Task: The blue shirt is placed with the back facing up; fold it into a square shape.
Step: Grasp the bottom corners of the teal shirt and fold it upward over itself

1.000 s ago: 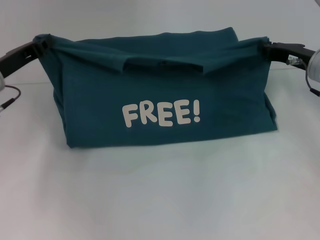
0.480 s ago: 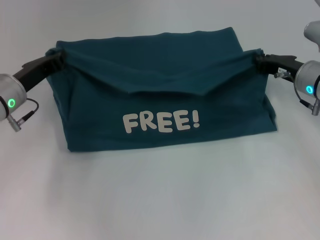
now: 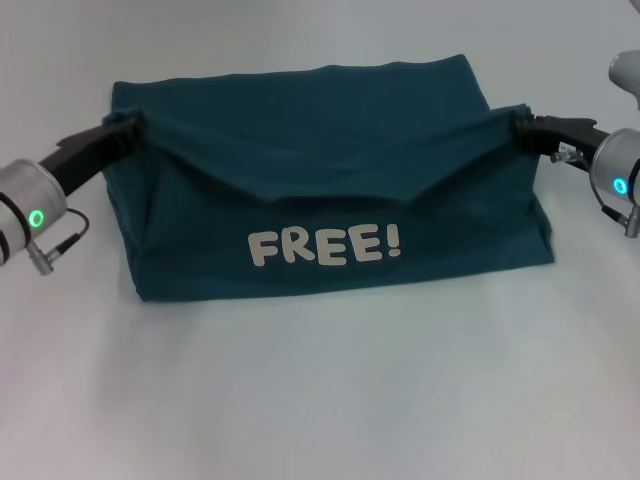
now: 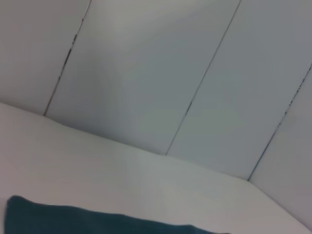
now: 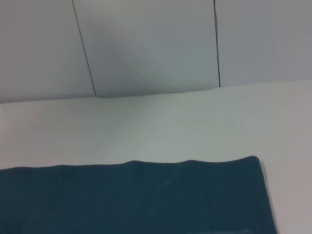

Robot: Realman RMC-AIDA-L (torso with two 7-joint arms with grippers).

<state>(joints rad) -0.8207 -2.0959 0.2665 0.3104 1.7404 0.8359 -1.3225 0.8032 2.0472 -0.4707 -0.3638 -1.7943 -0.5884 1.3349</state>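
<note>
i had the left tool point(image 3: 128, 133) and right tool point(image 3: 522, 124) each pinched on an end of the blue shirt point(image 3: 330, 200), which sagged between them, so the flap would fall evenly over the lettered bundle on the surface point(image 3: 320, 400).

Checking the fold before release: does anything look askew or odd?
Yes. The blue shirt is no square yet: the flap pinched by the left hand and right hand sags to a V at its middle, and the "FREE!" lettering faces up.
</note>
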